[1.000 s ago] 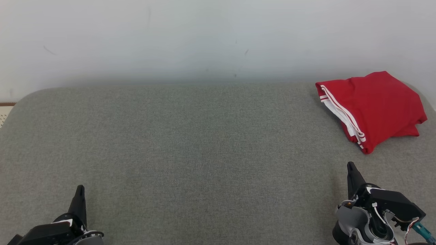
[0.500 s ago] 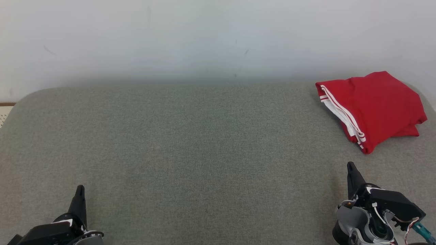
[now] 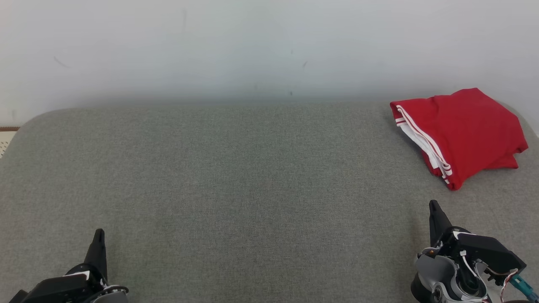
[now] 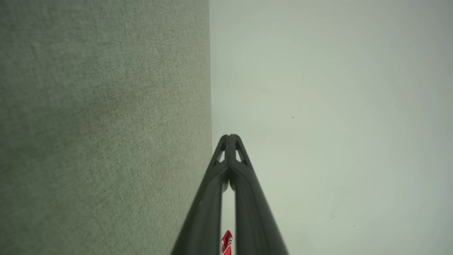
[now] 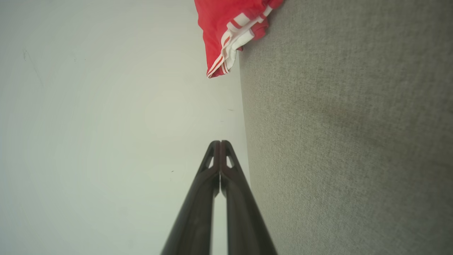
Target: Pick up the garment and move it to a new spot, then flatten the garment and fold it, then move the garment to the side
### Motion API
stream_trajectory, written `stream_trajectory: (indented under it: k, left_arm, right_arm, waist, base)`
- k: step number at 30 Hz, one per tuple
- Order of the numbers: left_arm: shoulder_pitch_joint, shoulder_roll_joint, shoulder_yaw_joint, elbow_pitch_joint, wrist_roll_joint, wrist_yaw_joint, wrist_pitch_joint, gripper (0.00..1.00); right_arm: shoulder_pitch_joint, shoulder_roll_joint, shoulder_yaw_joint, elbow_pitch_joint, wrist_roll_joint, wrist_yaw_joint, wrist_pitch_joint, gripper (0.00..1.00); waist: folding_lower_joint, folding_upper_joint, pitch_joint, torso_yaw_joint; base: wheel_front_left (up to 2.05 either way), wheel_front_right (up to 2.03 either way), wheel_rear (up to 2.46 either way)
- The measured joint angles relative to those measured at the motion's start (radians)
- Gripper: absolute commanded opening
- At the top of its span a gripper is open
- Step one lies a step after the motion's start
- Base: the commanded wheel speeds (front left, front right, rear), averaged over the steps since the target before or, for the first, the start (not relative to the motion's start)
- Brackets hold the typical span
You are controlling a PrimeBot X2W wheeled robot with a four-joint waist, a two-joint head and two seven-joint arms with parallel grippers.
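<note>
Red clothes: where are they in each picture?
Head view: the red garment lies far right, at the back of the grey cushion.
Left wrist view: the red garment is a tiny sliver at the bottom edge, in the middle.
Right wrist view: the red garment is at the top, near the middle.
Shared landmark: the line where the grey cushion meets the pale wall; the garment sits by it.

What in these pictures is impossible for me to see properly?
Red garment, head view: its own folds hide what kind it is.
Right wrist view: the top edge cuts the garment off.
Left wrist view: the left arm's fingers hide all but a sliver of it.
</note>
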Motion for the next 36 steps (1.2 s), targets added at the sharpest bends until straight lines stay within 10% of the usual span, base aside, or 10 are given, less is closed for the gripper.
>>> stream_trajectory:
  k: [36]
  left_arm:
    - [0.000, 0.000, 0.000, 0.000, 0.000, 0.000, 0.000, 0.00]
  right_arm:
    - [0.000, 0.000, 0.000, 0.000, 0.001, 0.000, 0.000, 0.00]
  waist:
    - [0.0000, 0.0000, 0.000, 0.000]
  base:
    - [0.00, 0.00, 0.00]
